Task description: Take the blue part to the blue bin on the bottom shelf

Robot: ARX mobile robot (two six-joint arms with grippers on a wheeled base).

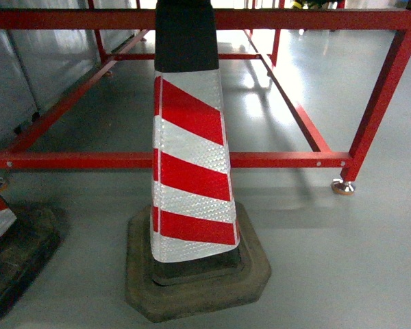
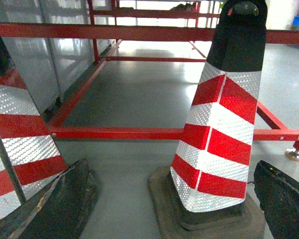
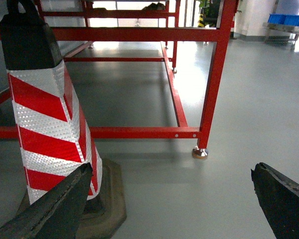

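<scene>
The blue part is out of view in all three views, and I cannot make out the blue bin or the bottom shelf with certainty. My left gripper (image 2: 170, 164) is open, its dark fingers (image 2: 65, 204) spread wide low over the grey floor with nothing between them. My right gripper (image 3: 172, 167) is also open and empty, one finger (image 3: 55, 209) beside a cone and the other at the right edge. Neither gripper shows in the head view.
A red-and-white striped traffic cone (image 1: 192, 157) (image 2: 219, 124) (image 3: 45, 109) stands right in front. A second cone (image 1: 0, 219) (image 2: 15, 134) is at the left. Behind runs a red-painted frame (image 1: 274, 160) (image 3: 139, 132) on steel feet (image 1: 343, 186). Far off, blue crates (image 3: 289, 20) sit on a steel rack.
</scene>
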